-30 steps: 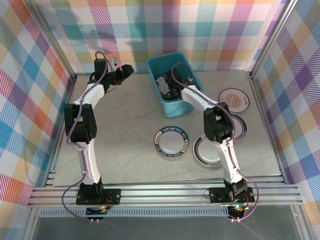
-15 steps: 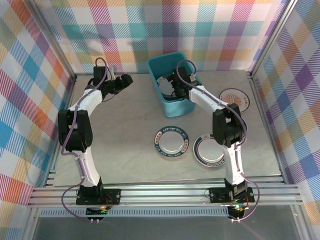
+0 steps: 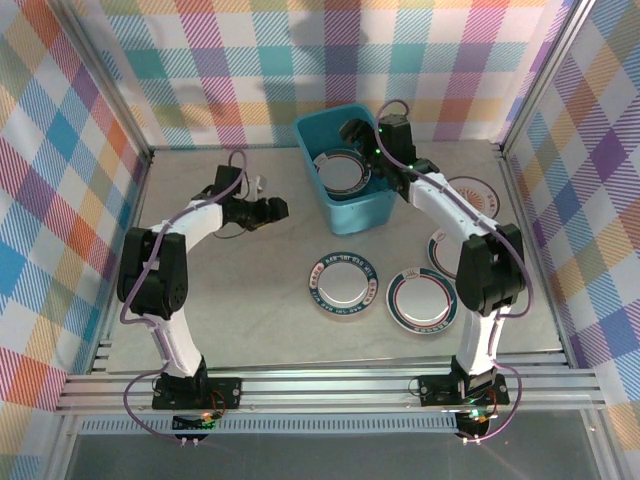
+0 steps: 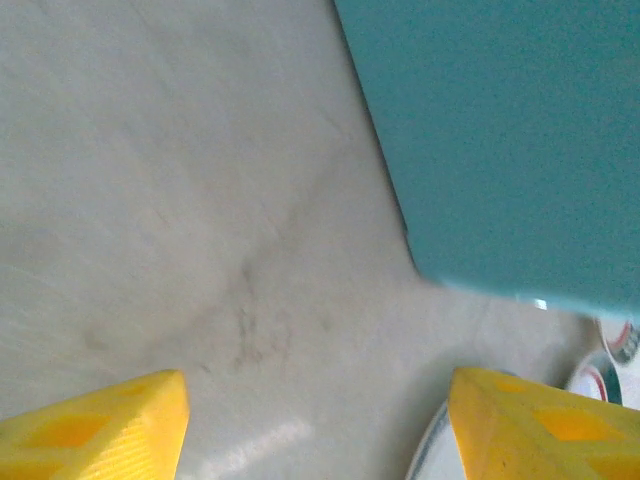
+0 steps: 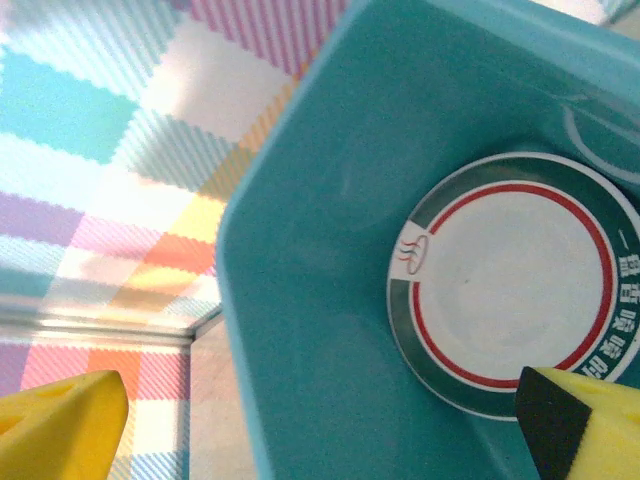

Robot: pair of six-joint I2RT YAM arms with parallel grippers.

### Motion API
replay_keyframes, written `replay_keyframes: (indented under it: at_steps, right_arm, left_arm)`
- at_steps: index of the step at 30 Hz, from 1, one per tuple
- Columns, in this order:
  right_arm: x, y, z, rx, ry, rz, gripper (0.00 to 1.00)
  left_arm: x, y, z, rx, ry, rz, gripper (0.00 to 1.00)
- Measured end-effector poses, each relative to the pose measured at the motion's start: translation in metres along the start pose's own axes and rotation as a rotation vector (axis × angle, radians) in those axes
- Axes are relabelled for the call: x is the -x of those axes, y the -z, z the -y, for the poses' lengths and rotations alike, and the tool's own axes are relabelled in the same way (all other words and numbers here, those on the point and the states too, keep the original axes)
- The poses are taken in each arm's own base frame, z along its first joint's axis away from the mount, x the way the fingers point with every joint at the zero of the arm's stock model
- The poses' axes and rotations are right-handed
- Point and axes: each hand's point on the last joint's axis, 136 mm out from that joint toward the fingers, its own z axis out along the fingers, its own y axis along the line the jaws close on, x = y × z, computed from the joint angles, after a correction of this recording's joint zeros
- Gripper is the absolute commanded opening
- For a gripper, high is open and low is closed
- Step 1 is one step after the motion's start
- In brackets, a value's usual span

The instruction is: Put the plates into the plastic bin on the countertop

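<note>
We see a round white green-rimmed plate (image 5: 505,285) lying right of centre inside the teal plastic bin (image 5: 320,200).

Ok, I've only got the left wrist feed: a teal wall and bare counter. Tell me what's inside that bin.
Observer: A plate lies face up on the floor of the plastic bin. It has a white centre, a red ring and a dark green rim.
Operator: Report the right pincer.
Observer: It hangs open above the bin's far side, holding nothing.
Operator: Count the plates outside the bin.
Observer: Four on the countertop: a teal-rimmed plate in front of the bin, a red-ringed plate to its right, a fourth plate partly hidden by the right arm, and an orange-centred plate farthest right.
</note>
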Motion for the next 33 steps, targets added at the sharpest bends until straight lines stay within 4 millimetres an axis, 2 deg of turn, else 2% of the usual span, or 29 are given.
replay_keyframes:
  at_steps: [5,12,21,25,33]
  right_arm:
    - [0.008,0.027,-0.011,0.063,0.079,0.000,0.97]
    - [0.013,0.056,0.007,0.066,0.148,-0.002,0.96]
    - [0.002,0.082,0.009,0.104,0.221,-0.021,0.95]
    - [0.000,0.088,0.010,0.124,0.226,-0.022,0.95]
    - [-0.010,0.091,0.023,0.110,0.218,-0.053,0.94]
  left_arm:
    - [-0.038,-0.017,0.028,-0.065,-0.051,-0.110,0.67]
    - [-0.080,-0.031,0.063,-0.111,-0.131,-0.235,0.65]
    - [-0.125,-0.048,0.071,-0.087,-0.172,-0.372,0.64]
    - [-0.136,-0.051,0.073,-0.070,-0.194,-0.399,0.63]
    - [-0.138,-0.057,0.071,-0.062,-0.207,-0.418,0.62]
